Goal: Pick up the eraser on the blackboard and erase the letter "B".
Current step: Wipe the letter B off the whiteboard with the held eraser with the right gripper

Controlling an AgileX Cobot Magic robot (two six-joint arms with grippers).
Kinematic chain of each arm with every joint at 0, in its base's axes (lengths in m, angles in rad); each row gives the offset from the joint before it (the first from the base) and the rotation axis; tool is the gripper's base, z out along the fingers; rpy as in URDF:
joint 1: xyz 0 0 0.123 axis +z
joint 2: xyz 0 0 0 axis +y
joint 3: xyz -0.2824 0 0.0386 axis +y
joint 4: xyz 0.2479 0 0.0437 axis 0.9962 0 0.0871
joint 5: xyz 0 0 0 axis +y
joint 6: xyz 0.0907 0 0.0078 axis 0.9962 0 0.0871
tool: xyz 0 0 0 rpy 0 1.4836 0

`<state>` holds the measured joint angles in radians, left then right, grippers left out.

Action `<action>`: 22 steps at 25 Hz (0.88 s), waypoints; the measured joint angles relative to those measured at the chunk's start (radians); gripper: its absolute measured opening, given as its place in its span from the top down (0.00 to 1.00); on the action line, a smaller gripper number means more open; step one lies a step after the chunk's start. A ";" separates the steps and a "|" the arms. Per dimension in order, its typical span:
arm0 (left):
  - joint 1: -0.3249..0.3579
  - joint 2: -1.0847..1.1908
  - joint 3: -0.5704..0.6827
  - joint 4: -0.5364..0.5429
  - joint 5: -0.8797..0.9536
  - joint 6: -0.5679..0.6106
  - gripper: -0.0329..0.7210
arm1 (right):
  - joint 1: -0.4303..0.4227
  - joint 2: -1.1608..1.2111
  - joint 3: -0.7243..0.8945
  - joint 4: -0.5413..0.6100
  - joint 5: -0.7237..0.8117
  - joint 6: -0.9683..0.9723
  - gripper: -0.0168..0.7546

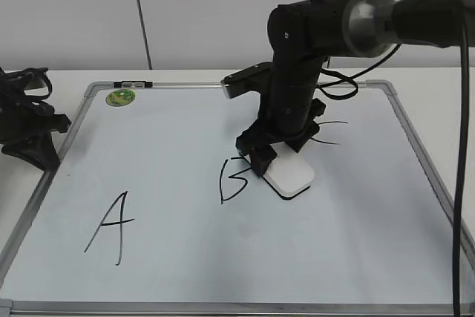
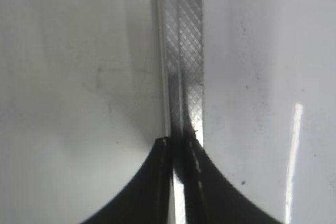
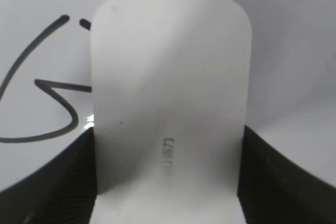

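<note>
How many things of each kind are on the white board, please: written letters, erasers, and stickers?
Written letters: 3: the letter "A", the letter "B", and one mostly hidden behind the right tool
Erasers: 1: the eraser
Stickers: 1: the green sticker
Total: 5

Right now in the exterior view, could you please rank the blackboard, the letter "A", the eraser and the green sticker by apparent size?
1. The blackboard, by far.
2. The letter "A".
3. The eraser, partly hidden under the right gripper, so its rank against the "A" is unsure.
4. The green sticker.

White table, grey wall behind with dark vertical line.
</note>
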<state>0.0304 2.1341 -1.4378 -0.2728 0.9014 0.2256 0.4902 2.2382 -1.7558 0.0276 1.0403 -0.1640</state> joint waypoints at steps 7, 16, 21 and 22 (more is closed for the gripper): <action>0.000 0.000 0.000 0.000 0.000 0.000 0.94 | -0.004 0.020 -0.022 0.046 0.019 -0.067 0.27; 0.000 0.000 0.000 0.000 0.000 0.000 0.94 | 0.070 0.024 -0.024 0.104 0.008 -0.104 0.27; 0.000 0.000 0.000 -0.001 0.000 0.000 0.94 | 0.191 0.026 -0.024 0.052 0.006 -0.108 0.27; 0.000 0.000 0.000 -0.001 0.000 0.000 0.94 | 0.210 0.026 -0.024 0.039 0.006 -0.108 0.27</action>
<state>0.0304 2.1341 -1.4378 -0.2735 0.9014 0.2256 0.6998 2.2640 -1.7798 0.0667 1.0465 -0.2718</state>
